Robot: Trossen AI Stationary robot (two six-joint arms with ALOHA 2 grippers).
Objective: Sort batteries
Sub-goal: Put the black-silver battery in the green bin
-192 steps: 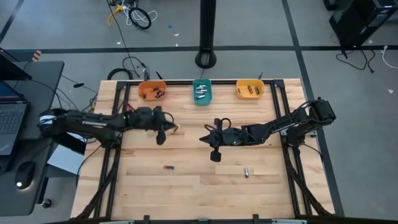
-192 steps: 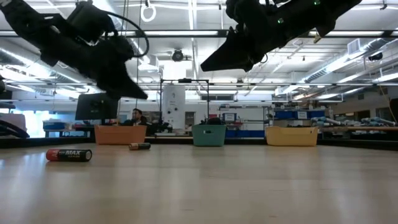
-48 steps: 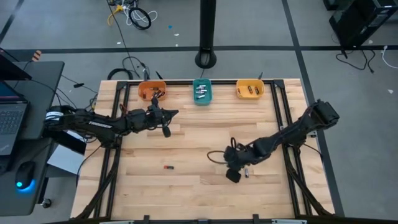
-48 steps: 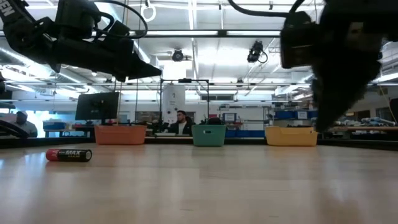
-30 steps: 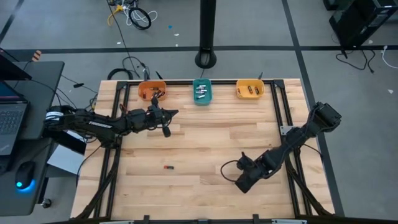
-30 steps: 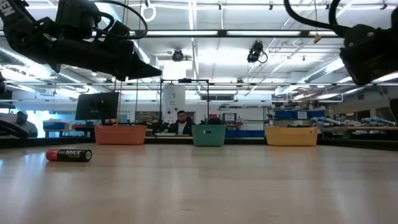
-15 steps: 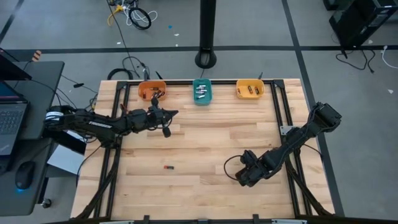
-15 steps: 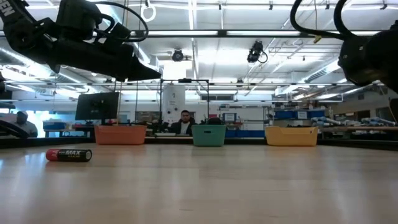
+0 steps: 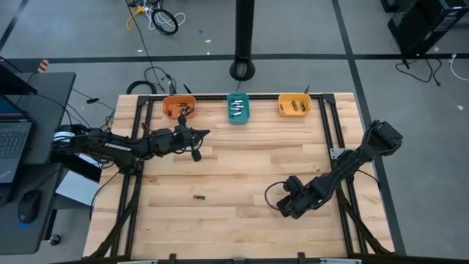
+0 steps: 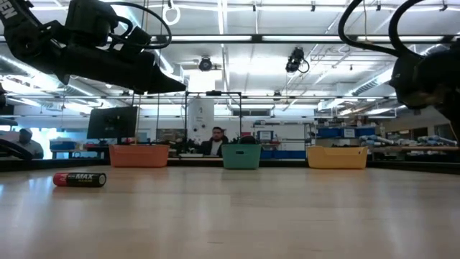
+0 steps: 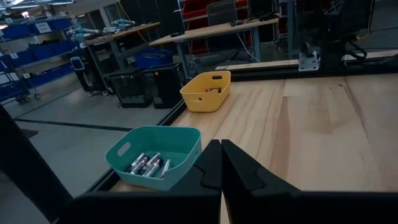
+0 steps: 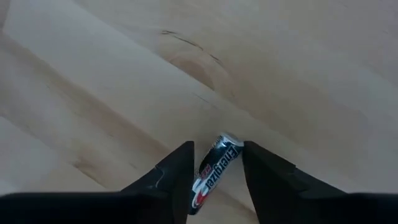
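A black-and-silver battery [image 12: 214, 169] lies on the wood table between the two fingers of my right gripper [image 12: 217, 163]. That gripper is open and points down at it near the table's right front [image 9: 288, 207], where it hides the battery from above. I cannot tell whether a finger touches the battery. A red battery [image 9: 198, 196] lies on its side on the table at left front [image 10: 80, 179]. My left gripper [image 9: 195, 144] hangs shut and level above the table beside the orange bin [image 9: 178, 107], holding nothing [image 11: 219, 163].
Three bins stand along the far edge: the orange one, a teal bin [image 9: 238, 107] holding silver batteries [image 11: 149, 165], and a yellow bin [image 9: 294, 105]. Black rails run along the table's sides [image 9: 331, 125]. People sit in the room beyond the table.
My right gripper has sunk far toward the table, shifted well toward its right front, and rolled at the wrist. My left gripper has risen a little and tilted up to level, and the red battery has not moved.
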